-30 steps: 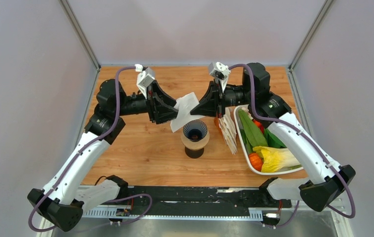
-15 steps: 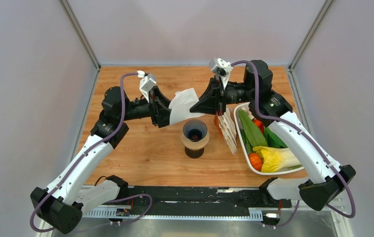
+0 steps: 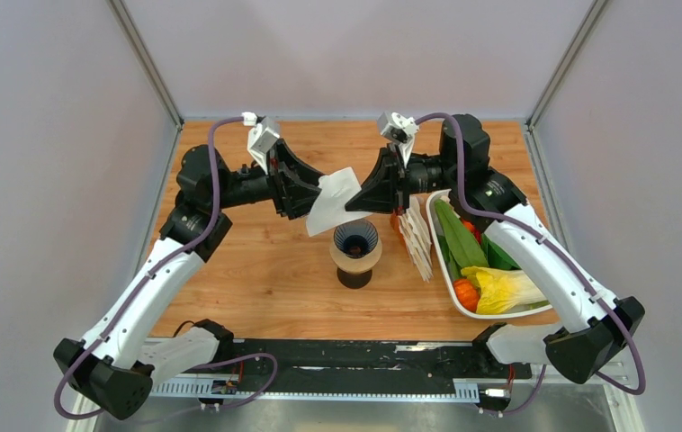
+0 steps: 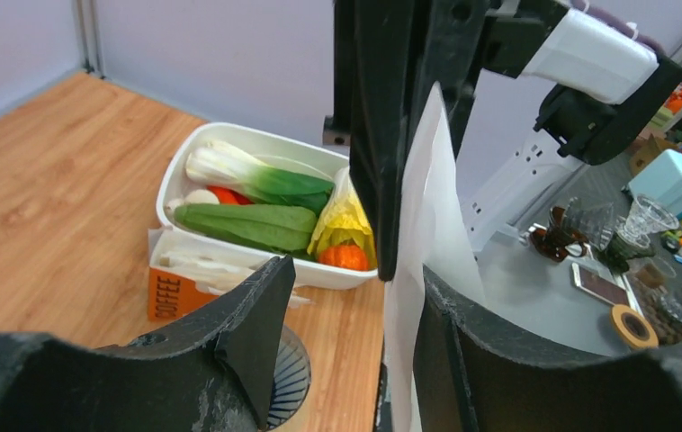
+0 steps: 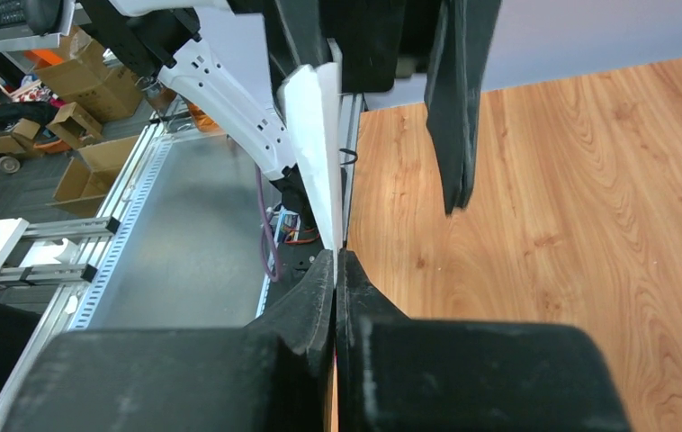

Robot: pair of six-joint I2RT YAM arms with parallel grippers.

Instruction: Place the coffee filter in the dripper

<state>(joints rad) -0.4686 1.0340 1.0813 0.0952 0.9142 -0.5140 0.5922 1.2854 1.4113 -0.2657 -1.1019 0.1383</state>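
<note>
While the filter [image 3: 333,200] hangs in the air just left of the dripper [image 3: 356,239] and a little farther back, the right gripper [image 5: 336,258] pinches its edge, jaws closed on the paper. The left gripper [image 3: 312,200] is open, one finger against the filter's face, probably to help spread the cone before it goes in.

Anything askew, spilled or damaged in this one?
Nothing spilled or broken. The filter hangs partly spread in mid-air, not in the dripper. The right pincer pinches one edge, and the open left pincer straddles the sheet, so both crowd it.
</note>
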